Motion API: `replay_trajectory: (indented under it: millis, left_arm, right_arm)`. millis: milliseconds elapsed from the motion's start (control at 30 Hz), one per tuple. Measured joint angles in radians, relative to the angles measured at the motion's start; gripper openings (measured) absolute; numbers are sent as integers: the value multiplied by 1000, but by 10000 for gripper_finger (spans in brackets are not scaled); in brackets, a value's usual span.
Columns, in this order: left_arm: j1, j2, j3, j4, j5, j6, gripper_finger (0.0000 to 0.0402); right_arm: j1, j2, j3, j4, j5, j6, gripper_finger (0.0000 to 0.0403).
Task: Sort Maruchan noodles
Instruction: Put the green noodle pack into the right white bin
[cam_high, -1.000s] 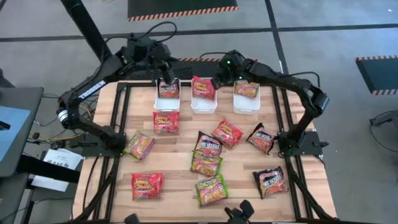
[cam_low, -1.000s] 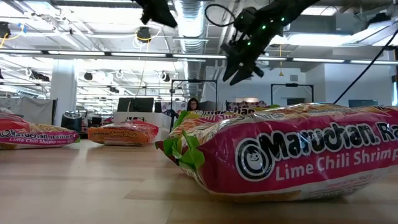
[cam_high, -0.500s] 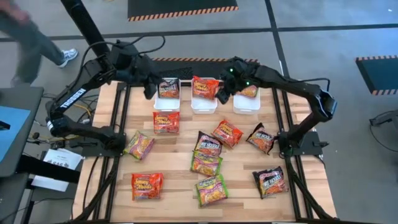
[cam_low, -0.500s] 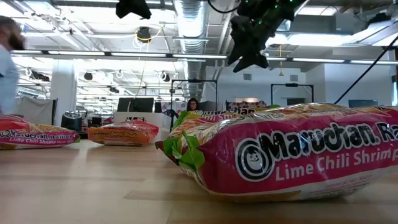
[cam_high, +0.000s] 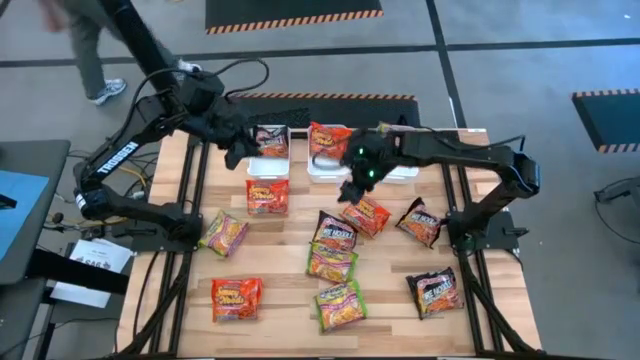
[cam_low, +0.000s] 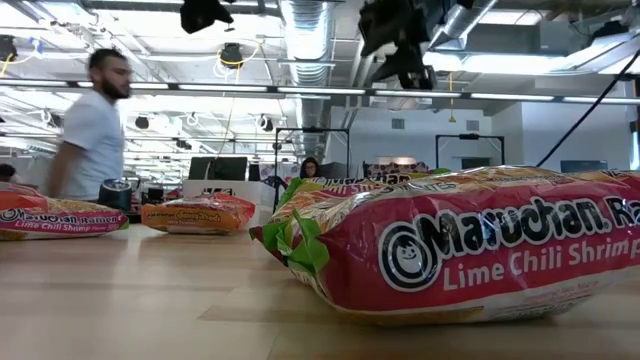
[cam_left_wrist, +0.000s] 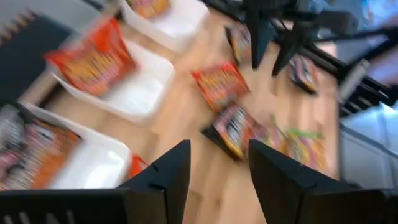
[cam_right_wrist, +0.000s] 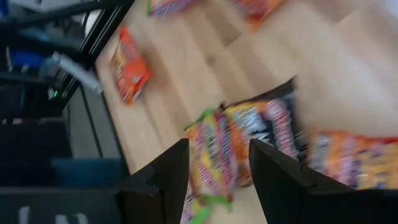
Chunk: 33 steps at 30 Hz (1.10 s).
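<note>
Near the front of the wooden slat table (cam_high: 280, 285), crinkly plastic noodle packets (cam_high: 339, 306) in green, red-orange and black lie spread out. Farther back, the right claw (cam_high: 352, 190) hangs open and empty over a red-orange packet (cam_high: 366, 214). The left claw (cam_high: 238, 152), open and empty, is beside three white plastic bins (cam_high: 268, 165) holding packets. Beyond the table, a person (cam_low: 92, 130) walks.

We are reading "Maruchan Ra…" and "Lime Chili Shrimp" on the nearest noodle packet (cam_low: 470, 245), and "Lime Chili Shrimp" again on the far left packet (cam_low: 55, 215).
</note>
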Motion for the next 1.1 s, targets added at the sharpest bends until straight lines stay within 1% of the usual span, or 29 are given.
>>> replay_trajectory:
  millis: [67, 167, 233, 367, 467, 533, 633, 667, 733, 767, 833, 900, 1100]
  left_arm:
    - [-16, 0, 0, -63, 38, 6, 149]
    - [-61, 0, 0, -131, 42, 23, 150]
    - [-98, 0, 0, -157, 42, 30, 150]
    - [-180, 0, 0, -178, 41, 32, 150]
    - [-247, 0, 0, -177, 41, 22, 150]
    - [-293, 0, 0, -177, 37, 8, 150]
    - [-363, 0, 0, -178, 31, -14, 150]
    - [-386, 0, 0, -177, 26, -19, 150]
    - [-431, 0, 0, -179, 8, -34, 150]
    - [-452, -1, 0, -180, -7, -40, 150]
    - [-491, 0, 0, -184, -42, -56, 150]
    - [-528, -1, 0, -186, -69, -80, 150]
    - [-613, 0, -5, -189, -126, -138, 150]
  right_arm:
    - [45, 0, 0, 1, 0, 15, 192]
    - [102, 4, 0, 2, 1, 27, 192]
    - [136, 15, 0, 3, 8, 74, 192]
    - [192, 38, 3, 1, 12, 127, 201]
    - [227, 56, -4, -59, 34, 135, 216]
    - [251, 81, 2, -48, 46, 133, 228]
    - [281, 110, -2, -100, 86, 118, 239]
    - [290, 124, 0, -75, 89, 115, 240]
    - [299, 142, -3, -82, 105, 89, 240]
    - [305, 155, -2, -95, 107, 82, 240]
    - [318, 177, 0, -56, 110, 72, 240]
    - [322, 209, 0, -56, 110, 49, 240]
    - [324, 280, 0, -37, 122, 34, 240]
